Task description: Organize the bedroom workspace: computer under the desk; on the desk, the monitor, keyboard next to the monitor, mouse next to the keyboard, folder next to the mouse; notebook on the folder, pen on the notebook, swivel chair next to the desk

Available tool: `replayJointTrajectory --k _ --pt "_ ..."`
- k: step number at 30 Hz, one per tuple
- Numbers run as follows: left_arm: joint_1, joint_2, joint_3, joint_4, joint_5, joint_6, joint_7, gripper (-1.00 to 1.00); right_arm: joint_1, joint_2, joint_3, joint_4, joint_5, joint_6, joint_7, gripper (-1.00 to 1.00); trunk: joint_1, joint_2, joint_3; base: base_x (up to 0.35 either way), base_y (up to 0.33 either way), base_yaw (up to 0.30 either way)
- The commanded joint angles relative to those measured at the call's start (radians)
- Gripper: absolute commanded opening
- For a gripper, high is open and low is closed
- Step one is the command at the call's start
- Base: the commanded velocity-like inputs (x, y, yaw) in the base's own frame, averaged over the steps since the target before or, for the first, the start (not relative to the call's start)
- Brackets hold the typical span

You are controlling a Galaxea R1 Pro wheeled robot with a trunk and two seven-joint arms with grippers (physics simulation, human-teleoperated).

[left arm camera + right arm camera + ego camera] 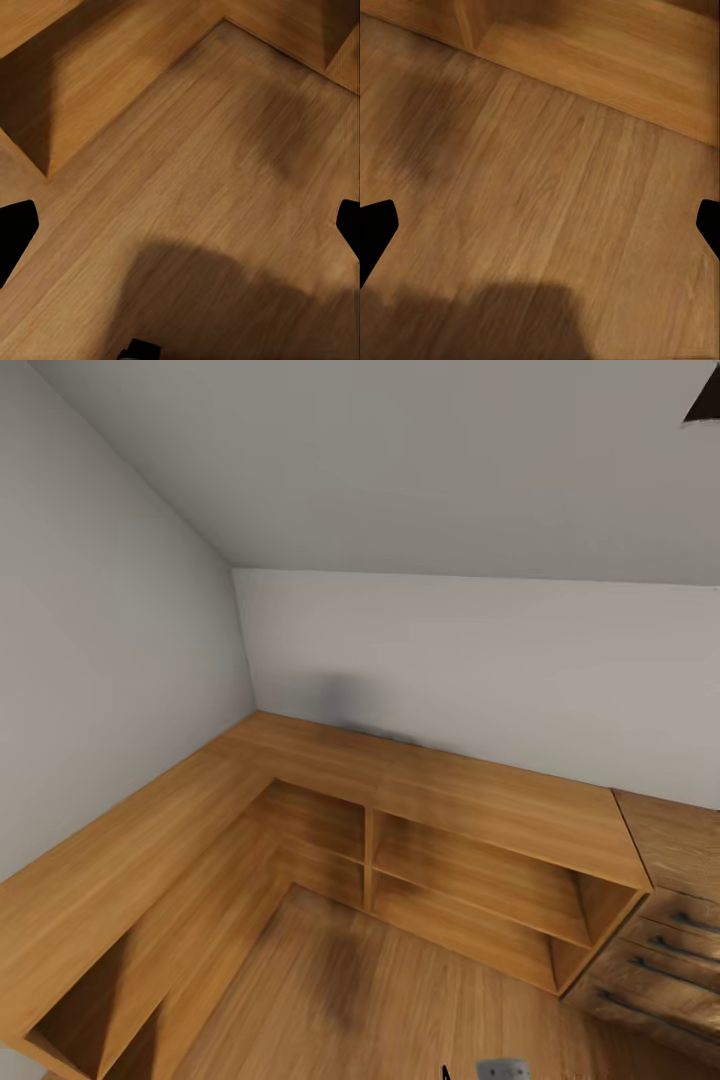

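Facing an L-shaped wooden shelf unit with open cubbies, mid-frame, under smooth grey walls. Grained plank floor below. Left claw and right claw spread wide, grasping nothing. No sight of the desk things here.

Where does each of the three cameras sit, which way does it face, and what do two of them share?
Head view: high on the robot, looking down into a room corner at an L-shaped wooden shelf unit, a drawer chest and white walls.
Left wrist view: near the left gripper, facing the wooden floor; dark fingers at both edges.
Right wrist view: near the right gripper, facing floor too; dark fingers likewise.
Shared: both wrist views show the floor, the shelf base and a shadow.
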Motion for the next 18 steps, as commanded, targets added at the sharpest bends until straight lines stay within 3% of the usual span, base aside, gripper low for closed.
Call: replayJointTrajectory --k 1,18 --pt "0.001 -0.001 0.004 -0.002 -0.005 0.000 0.003 1.00 -0.001 0.001 -0.008 0.002 0.011 -0.004 -0.005 1.00 0.000 -0.001 -0.001 0.022 0.000 -0.256" --pt "0.001 0.000 0.004 0.000 -0.005 -0.001 0.001 1.00 -0.001 0.001 -0.009 0.002 0.011 -0.004 -0.006 1.00 0.000 -0.001 0.007 0.004 0.025 -0.257"
